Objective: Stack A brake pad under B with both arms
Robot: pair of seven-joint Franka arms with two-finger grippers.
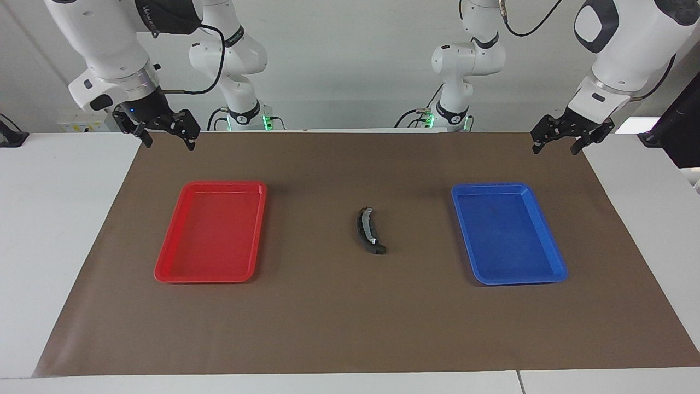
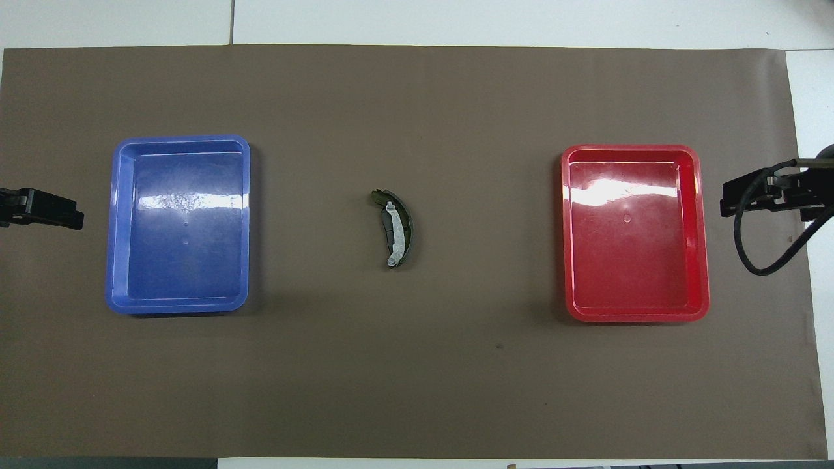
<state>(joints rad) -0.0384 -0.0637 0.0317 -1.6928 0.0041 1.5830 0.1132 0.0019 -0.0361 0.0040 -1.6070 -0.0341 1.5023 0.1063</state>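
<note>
The long curved black brake shoe B (image 1: 365, 227) with its grey inner band lies on the brown mat between the two trays; it also shows in the overhead view (image 2: 402, 228). The small dark-grey brake pad A (image 1: 378, 249) pokes out at the shoe's end farther from the robots (image 2: 379, 195). It seems to lie under the shoe and is mostly hidden. My left gripper (image 1: 555, 148) hangs open and empty over the mat's edge near the blue tray. My right gripper (image 1: 169, 143) hangs open and empty over the mat's edge near the red tray. Both arms wait.
An empty blue tray (image 1: 552, 257) lies toward the left arm's end of the table (image 2: 114, 228). An empty red tray (image 1: 169, 246) lies toward the right arm's end (image 2: 700, 228). The brown mat (image 1: 350, 328) covers the white table.
</note>
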